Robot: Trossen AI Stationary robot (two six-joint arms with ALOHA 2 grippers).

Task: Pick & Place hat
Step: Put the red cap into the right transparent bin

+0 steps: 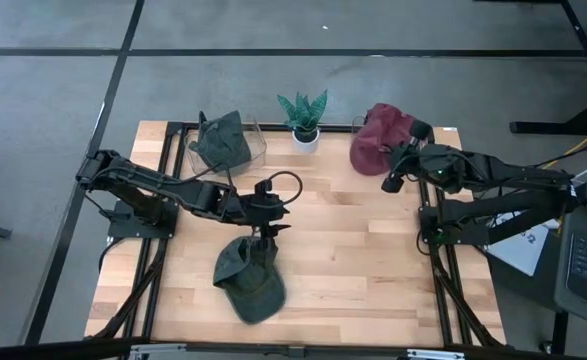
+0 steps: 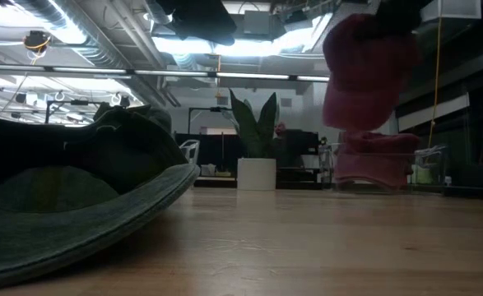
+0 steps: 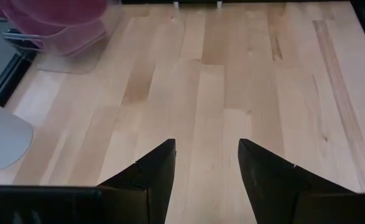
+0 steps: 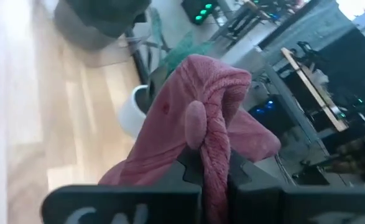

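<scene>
Right gripper (image 1: 401, 160) lifts red hat (image 1: 377, 138) aloft

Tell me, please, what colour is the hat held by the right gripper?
Dark red, a maroon; the hat shows best in the right wrist view.

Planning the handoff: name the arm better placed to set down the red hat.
Right. The right gripper is shut on the red hat, lifted; the left gripper is open, empty, above the green hat.

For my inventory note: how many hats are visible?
4: a green hat near the front edge, another green hat in the back-left container, a red hat in the right gripper, another red hat in the back-right container.
</scene>
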